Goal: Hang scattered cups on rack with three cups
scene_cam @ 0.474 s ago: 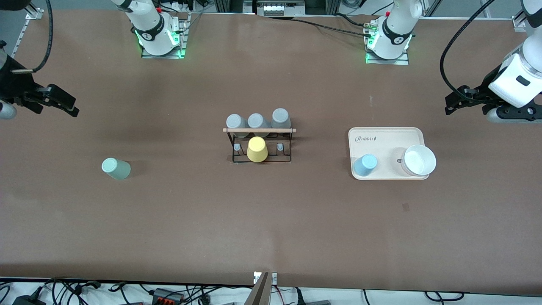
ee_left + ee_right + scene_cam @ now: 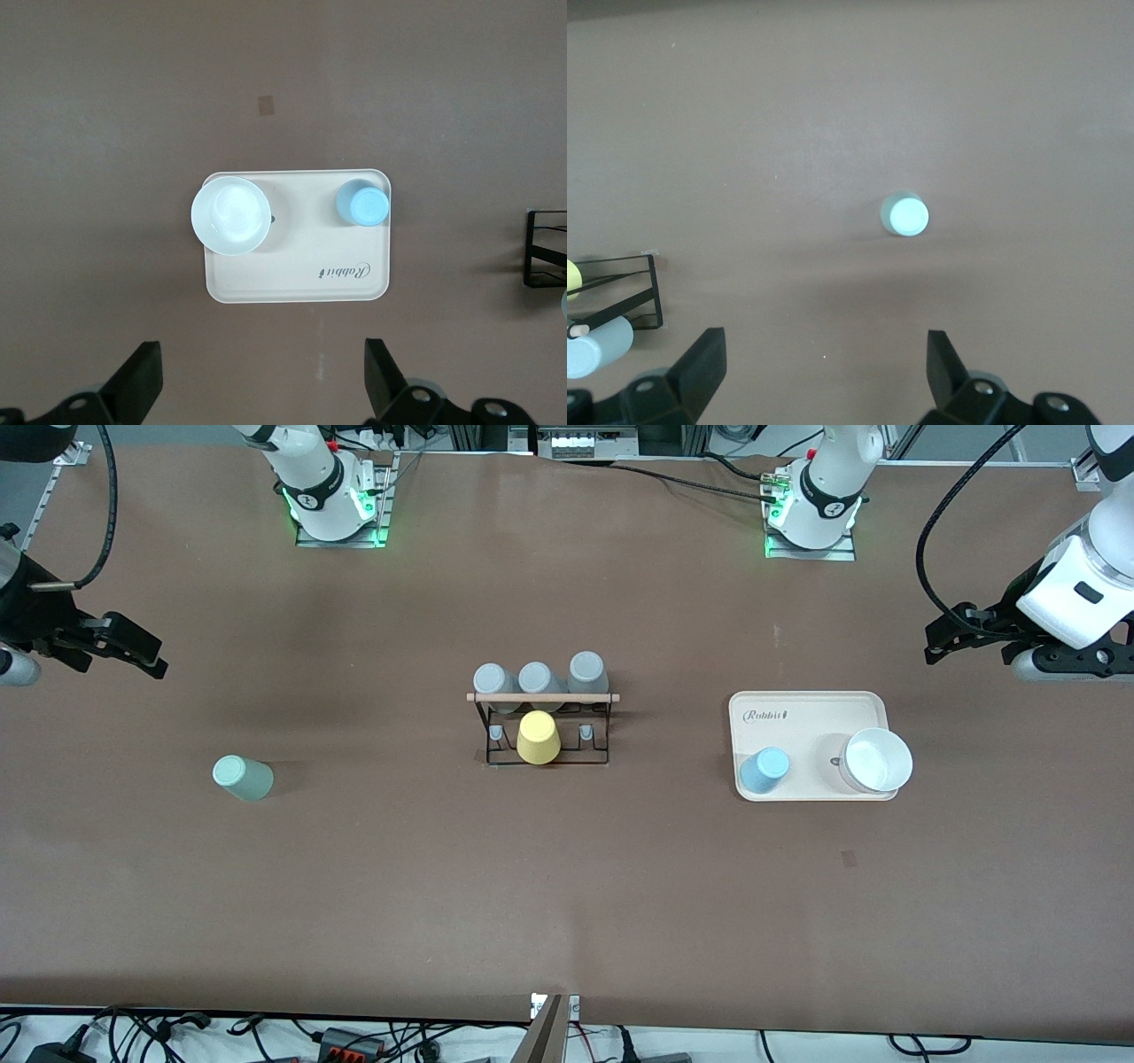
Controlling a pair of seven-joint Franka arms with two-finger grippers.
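A pale mint-green cup (image 2: 243, 777) (image 2: 904, 214) stands on the bare table toward the right arm's end. A light blue cup (image 2: 764, 771) (image 2: 361, 203) stands on the cream tray (image 2: 815, 708). The black wire rack (image 2: 543, 726) with its wooden rod sits mid-table, carrying three grey cups and a yellow cup (image 2: 537, 737). My right gripper (image 2: 146, 654) (image 2: 824, 363) hangs open and empty over bare table near the mint cup. Over the table beside the tray, my left gripper (image 2: 941, 646) (image 2: 261, 376) is open and empty too.
A white bowl (image 2: 877, 760) (image 2: 230, 215) shares the tray (image 2: 292, 283) with the blue cup. One end of the rack (image 2: 620, 292) (image 2: 545, 261) shows at the edge of each wrist view. Wide bare brown table lies nearer the front camera.
The right gripper has shifted slightly in place. The cups, rack and tray have not moved.
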